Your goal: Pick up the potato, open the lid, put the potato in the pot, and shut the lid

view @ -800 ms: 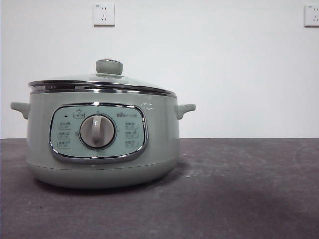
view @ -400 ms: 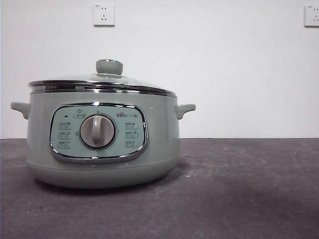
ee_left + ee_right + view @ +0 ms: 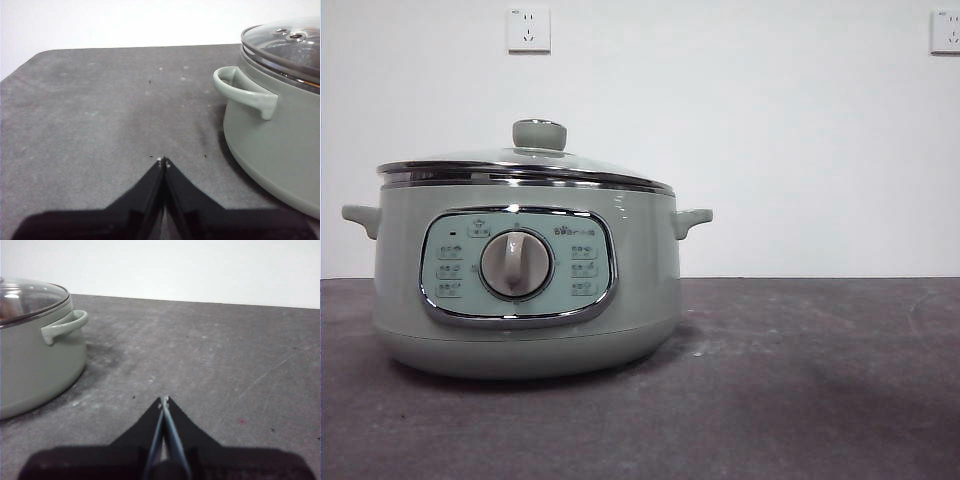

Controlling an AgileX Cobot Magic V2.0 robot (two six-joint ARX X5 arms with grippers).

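Observation:
The sage-green pot (image 3: 525, 290) stands on the dark table with its glass lid (image 3: 525, 160) resting shut on top, knob (image 3: 539, 133) upright. The potato is out of view in the open; an orange-brown hint shows under the lid's rim in the left wrist view, too small to tell. My left gripper (image 3: 163, 161) hangs shut and empty beside one side handle (image 3: 245, 92) of the pot (image 3: 275, 135). My right gripper (image 3: 164, 400) is shut and empty over bare table on the pot's (image 3: 37, 355) other side, apart from its handle (image 3: 65, 326). Neither gripper shows in the front view.
The grey table (image 3: 800, 380) stretches to the right of the pot. A white wall with two sockets (image 3: 528, 29) stands behind. The table's rounded far corner (image 3: 35, 57) shows in the left wrist view.

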